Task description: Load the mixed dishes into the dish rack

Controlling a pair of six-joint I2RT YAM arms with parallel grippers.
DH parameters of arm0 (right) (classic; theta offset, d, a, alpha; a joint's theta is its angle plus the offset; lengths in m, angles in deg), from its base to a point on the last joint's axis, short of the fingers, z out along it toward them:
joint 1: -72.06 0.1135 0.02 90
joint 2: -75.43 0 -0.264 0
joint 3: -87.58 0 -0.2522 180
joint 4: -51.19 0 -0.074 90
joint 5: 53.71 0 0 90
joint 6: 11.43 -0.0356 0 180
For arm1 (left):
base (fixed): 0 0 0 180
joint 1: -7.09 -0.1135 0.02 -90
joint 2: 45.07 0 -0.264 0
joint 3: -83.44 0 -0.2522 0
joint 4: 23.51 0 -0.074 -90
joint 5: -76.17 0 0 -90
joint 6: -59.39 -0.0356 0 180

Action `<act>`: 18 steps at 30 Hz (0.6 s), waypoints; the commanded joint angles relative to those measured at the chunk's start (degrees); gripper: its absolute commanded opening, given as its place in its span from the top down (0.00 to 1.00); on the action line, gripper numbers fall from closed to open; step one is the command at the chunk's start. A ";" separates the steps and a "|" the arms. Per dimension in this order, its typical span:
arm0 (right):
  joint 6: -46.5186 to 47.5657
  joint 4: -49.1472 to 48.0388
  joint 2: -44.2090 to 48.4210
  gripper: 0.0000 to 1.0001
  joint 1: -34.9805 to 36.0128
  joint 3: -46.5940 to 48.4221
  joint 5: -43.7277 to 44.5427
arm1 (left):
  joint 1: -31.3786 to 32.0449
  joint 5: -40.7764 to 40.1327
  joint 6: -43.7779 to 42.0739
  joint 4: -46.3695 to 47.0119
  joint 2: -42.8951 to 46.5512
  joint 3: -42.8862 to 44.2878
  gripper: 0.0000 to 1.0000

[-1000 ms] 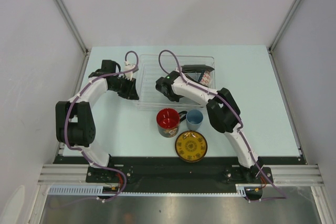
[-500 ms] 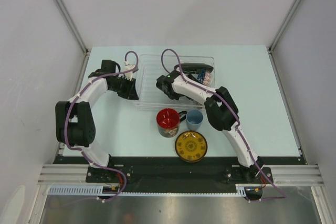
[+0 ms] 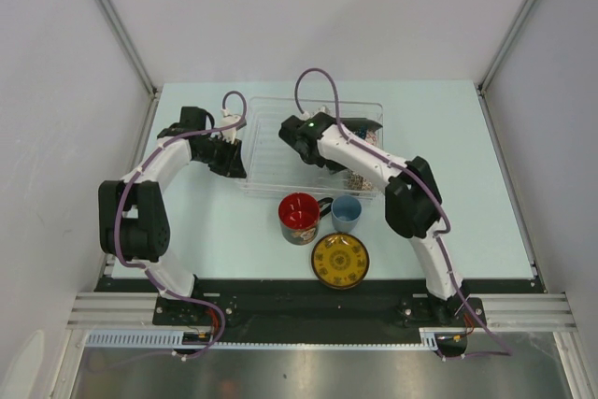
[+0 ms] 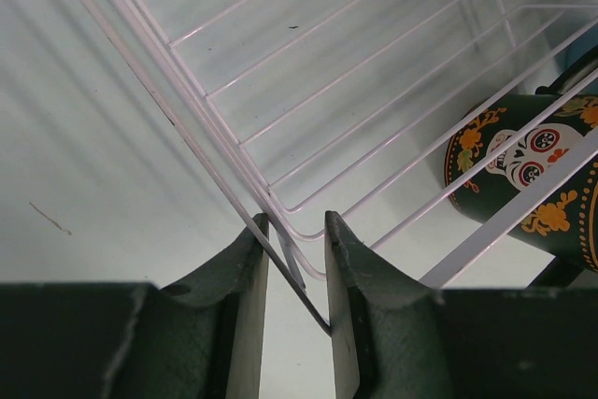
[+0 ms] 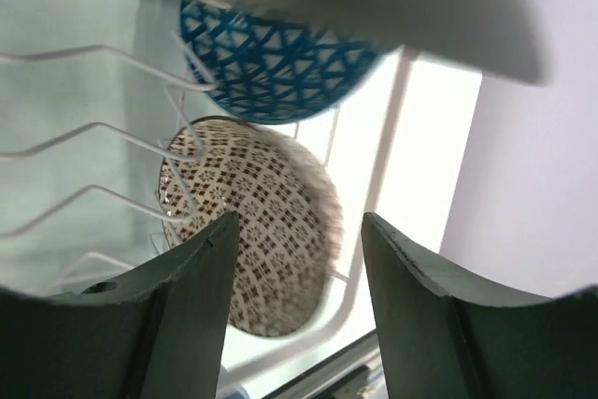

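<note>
Finding: my right gripper point(image 5: 299, 223) is released, jaws standing apart with nothing between them, at about the height of the rack's rim. My left gripper point(image 4: 294, 221) is clenched on the rack's left rim at its near corner, steadying it.

Location: the rack sits mid-bench toward the far edge. The plate point(image 5: 271, 203), bowl and a dark dish are in its right end, the plate leaning among the wires just beside the bowl. Whether the plate is fully seated in a slot I cannot tell. The mug point(image 3: 299, 216) and cup point(image 3: 346, 212) stand on the bench just beside the rack's near edge. The saucer point(image 3: 340, 260) lies nearer the bench's near edge.

Assessment: three of six are loaded. The step in hand appears to be clearing the right gripper. Recommendation: lift straight up, jaws wide, clear of wires and plate, before swinging toward the mug. Hold the left clamp throughout.
</note>
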 commanded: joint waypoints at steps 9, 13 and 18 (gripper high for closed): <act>-6.86 -5.88 15.73 0.50 -2.60 -10.91 -1.25 | 0.82 4.06 -6.29 -2.52 1.53 0.62 0.80; -8.35 -9.14 21.00 0.63 -3.92 -17.95 -4.56 | 0.91 3.62 -6.47 -2.70 1.35 0.79 0.80; -9.50 -15.99 27.69 1.00 -4.89 -25.95 -10.81 | 0.91 3.62 -6.12 -2.96 1.26 1.23 0.80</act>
